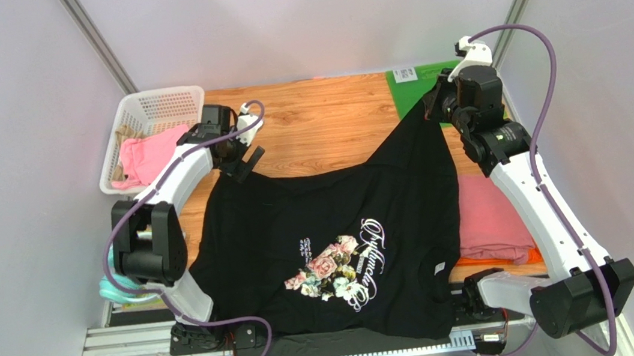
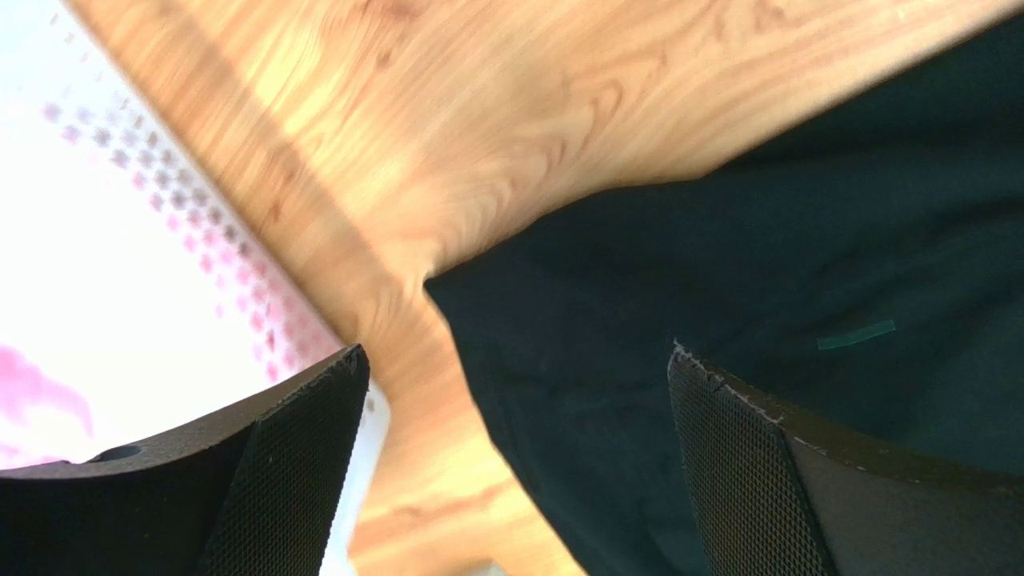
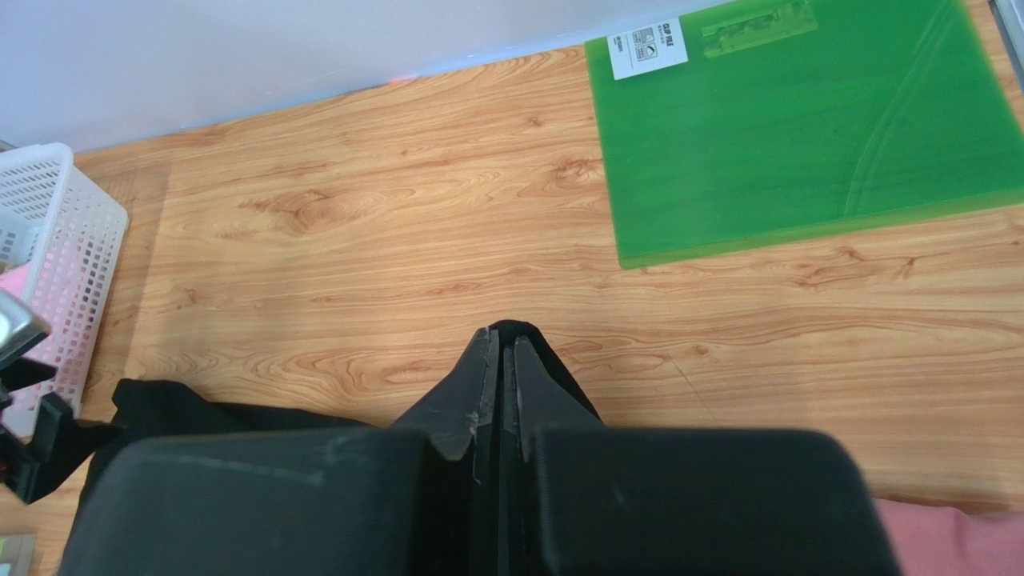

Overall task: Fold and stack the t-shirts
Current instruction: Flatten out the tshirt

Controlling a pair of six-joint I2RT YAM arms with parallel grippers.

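Note:
The large black t-shirt [image 1: 327,231] with a floral chest print lies spread over the middle of the table. My right gripper [image 1: 432,108] is shut on its far right corner and holds that corner lifted; black cloth peeks out past the pinched tips [image 3: 502,334]. Just above the shirt's far left corner [image 2: 781,240], my left gripper [image 2: 515,360] hangs open with nothing between its fingers. A folded dusty-pink t-shirt [image 1: 489,216] lies at the right on an orange one [image 1: 530,256]. Another pink garment [image 1: 145,155] sits in the basket.
A white plastic basket [image 1: 159,102] stands at the far left corner, close beside my left gripper. A stiff green mat [image 3: 805,132] lies flat at the far right. Bare wooden table [image 1: 322,118] shows between basket and mat.

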